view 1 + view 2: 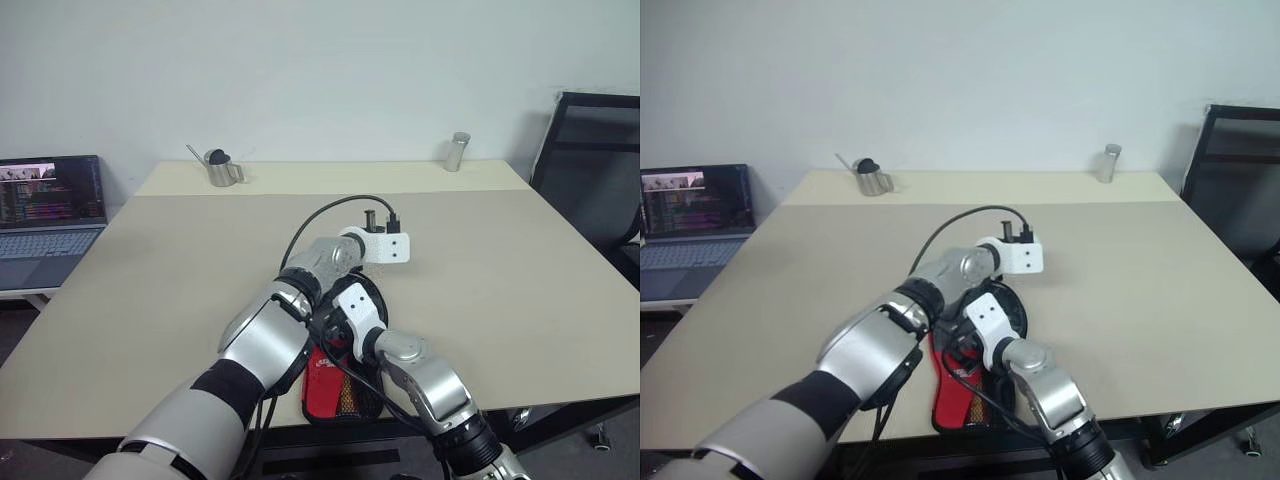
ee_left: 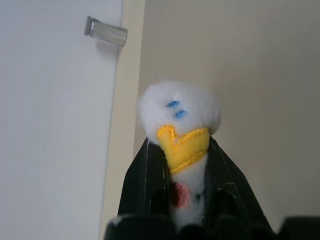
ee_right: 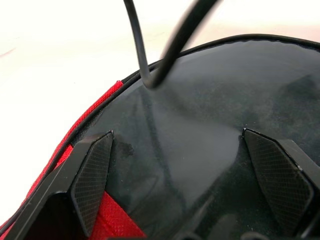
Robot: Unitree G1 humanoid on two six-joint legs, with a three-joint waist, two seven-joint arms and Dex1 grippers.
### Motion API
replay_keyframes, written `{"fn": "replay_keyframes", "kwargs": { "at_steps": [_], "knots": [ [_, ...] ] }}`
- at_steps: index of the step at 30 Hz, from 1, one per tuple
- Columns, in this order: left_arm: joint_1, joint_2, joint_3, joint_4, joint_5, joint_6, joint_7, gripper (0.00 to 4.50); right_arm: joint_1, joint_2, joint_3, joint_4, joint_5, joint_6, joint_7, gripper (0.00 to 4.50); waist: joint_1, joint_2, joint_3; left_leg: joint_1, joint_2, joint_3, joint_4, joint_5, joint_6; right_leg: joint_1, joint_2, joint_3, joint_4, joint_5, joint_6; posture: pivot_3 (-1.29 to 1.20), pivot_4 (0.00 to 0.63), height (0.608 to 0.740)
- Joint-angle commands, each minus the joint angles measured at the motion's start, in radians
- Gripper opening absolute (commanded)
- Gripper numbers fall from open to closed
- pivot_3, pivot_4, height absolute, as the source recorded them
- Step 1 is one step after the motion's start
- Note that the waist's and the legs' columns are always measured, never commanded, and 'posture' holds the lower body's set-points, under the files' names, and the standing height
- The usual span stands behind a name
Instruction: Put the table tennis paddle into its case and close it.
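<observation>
Left gripper (image 2: 187, 200) is clamped on a small white plush toy (image 2: 179, 115) above the table (image 1: 500, 260). Right gripper (image 3: 185, 165) is spread wide over the black cover of the red-and-black case (image 1: 325, 392) at the table's near edge.

Black-and-red case (image 1: 335, 395) flat at table's near edge, its glossy black cover on top

A: Any words, brands or numbers to read anywhere?

B: A small white logo on the red part of the case, hard to make out. The laptop (image 1: 50, 215), at about nine o'clock beside the table, shows coloured lines on its screen, too small to read.

A: And the plush toy (image 2: 181, 145)?

B: Only embroidered marks, no letters.
</observation>
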Motion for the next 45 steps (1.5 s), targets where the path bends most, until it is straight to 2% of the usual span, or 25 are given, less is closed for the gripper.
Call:
{"fn": "replay_keyframes", "kwargs": {
  "at_steps": [1, 10, 13, 20, 22, 30, 34, 38, 41, 45],
  "knots": [
    [-0.077, -0.031, 0.033, -0.045, -0.035, -0.04, 0.004, 0.38, 0.072, -0.004, 0.061, 0.105, 0.005, 0.106, 0.02, 4.5, 0.0, 0.0, 0.0, 0.0, 0.0, 0.0, 0.0, 0.0, 0.0, 0.0, 0.0, 0.0, 0.0, 0.0, 0.0, 0.0, 0.15, 0.74],
    [-0.038, -0.053, 0.055, -0.045, -0.069, -0.05, -0.143, 0.38, 0.065, -0.002, 0.054, 0.112, 0.003, 0.103, 0.018, 4.5, 0.0, 0.001, 0.0, 0.0, 0.0, 0.0, 0.0, 0.0, 0.0, 0.0, 0.0, 0.0, 0.0, 0.0, 0.0, 0.0, 0.15, 0.74],
    [-0.028, -0.052, 0.07, -0.047, -0.088, -0.05, -0.18, 1.34, 0.06, -0.002, 0.051, 0.117, 0.003, 0.101, 0.019, 4.5, 0.0, 0.001, -0.001, 0.0, 0.0, 0.0, 0.0, 0.0, 0.0, 0.0, 0.0, 0.0, 0.0, 0.0, 0.0, 0.0, 0.15, 0.74],
    [-0.01, -0.041, 0.109, -0.05, -0.138, -0.071, -0.282, 3.94, 0.046, -0.011, 0.052, 0.124, -0.001, 0.096, 0.026, 4.5, -0.001, 0.004, -0.003, 0.0, 0.0, 0.0, 0.0, 0.0, 0.0, 0.0, 0.0, 0.0, 0.0, 0.0, 0.0, 0.0, 0.15, 0.74],
    [-0.007, -0.032, 0.124, -0.053, -0.155, -0.083, -0.308, 4.47, 0.038, -0.016, 0.048, 0.128, -0.001, 0.095, 0.029, 4.5, -0.003, 0.004, -0.004, 0.0, 0.0, 0.0, 0.0, 0.0, 0.0, 0.0, 0.0, 0.0, 0.0, 0.0, 0.0, 0.0, 0.15, 0.74],
    [-0.011, 0.056, 0.183, -0.07, -0.217, -0.155, -0.304, 4.47, 0.008, -0.025, 0.022, 0.128, 0.008, 0.101, 0.042, 4.5, -0.006, 0.005, -0.004, 0.001, 0.001, 0.0, 0.0, 0.0, 0.0, 0.0, 0.001, 0.0, 0.001, 0.0, 0.0, 0.0, 0.15, 0.74],
    [-0.022, 0.142, 0.279, -0.084, -0.313, -0.154, -0.326, 4.47, -0.003, -0.035, -0.008, 0.032, 0.042, 0.148, 0.07, 4.5, -0.006, 0.005, -0.004, 0.001, 0.001, 0.0, 0.0, 0.0, 0.0, 0.0, 0.001, 0.0, 0.001, 0.0, 0.0, 0.0, 0.15, 0.74],
    [0.017, 0.199, 0.397, -0.098, -0.447, -0.088, -0.474, 4.47, 0.002, -0.052, -0.034, -0.083, 0.098, 0.201, 0.102, 4.5, -0.006, 0.005, -0.004, 0.0, 0.001, 0.0, 0.0, 0.0, 0.0, -0.001, 0.001, 0.0, 0.0, 0.0, 0.0, 0.0, 0.15, 0.74],
    [0.11, 0.253, 0.417, -0.125, -0.492, -0.094, -0.627, 4.47, 0.005, -0.057, -0.054, -0.136, 0.125, 0.231, 0.098, 4.5, -0.006, 0.005, -0.004, 0.0, 0.0, 0.0, -0.001, 0.0, 0.0, 0.0, 0.001, -0.001, -0.001, 0.0, 0.0, 0.0, 0.15, 0.74],
    [0.204, 0.31, 0.455, -0.18, -0.56, -0.082, -0.726, 4.47, -0.005, -0.072, -0.081, -0.234, 0.177, 0.259, 0.113, 4.5, -0.007, 0.005, -0.003, -0.001, 0.001, 0.0, 0.0, 0.0, 0.0, -0.001, 0.001, -0.001, 0.001, 0.0, 0.0, 0.0, 0.15, 0.74]
  ]
}}
